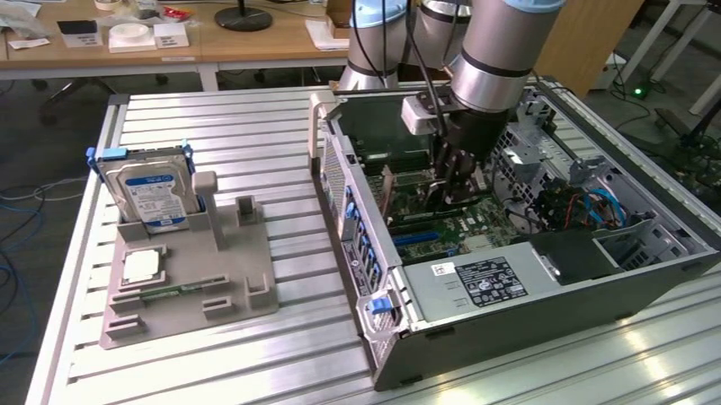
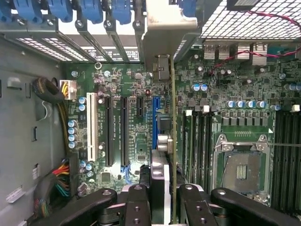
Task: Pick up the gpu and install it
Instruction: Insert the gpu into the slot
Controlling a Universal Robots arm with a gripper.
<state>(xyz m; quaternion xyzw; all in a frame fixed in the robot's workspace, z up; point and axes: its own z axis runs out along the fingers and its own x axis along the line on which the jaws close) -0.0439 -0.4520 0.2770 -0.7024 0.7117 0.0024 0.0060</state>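
The open computer case (image 1: 541, 314) lies on its side on the slatted table (image 1: 203, 363), toward the exterior view's right, so its motherboard (image 2: 131, 136) faces up and can be reached from above. The arm (image 1: 507, 51) reaches straight down into it. The gripper (image 2: 164, 193) pinches the gpu (image 2: 173, 141) on edge, probably so the card can seat vertically. The card runs parallel to the blue slot (image 2: 154, 117), just beside it, with its metal bracket (image 2: 164, 33) at the case's rear openings.

I've got the gpu (image 2: 173, 136) edge-on, its face hidden | near end lost between my claw (image 2: 165, 193) fingers, cut by the frame edge | arm (image 1: 507, 42) cropped up top | power-supply label (image 1: 490, 281) too small to read
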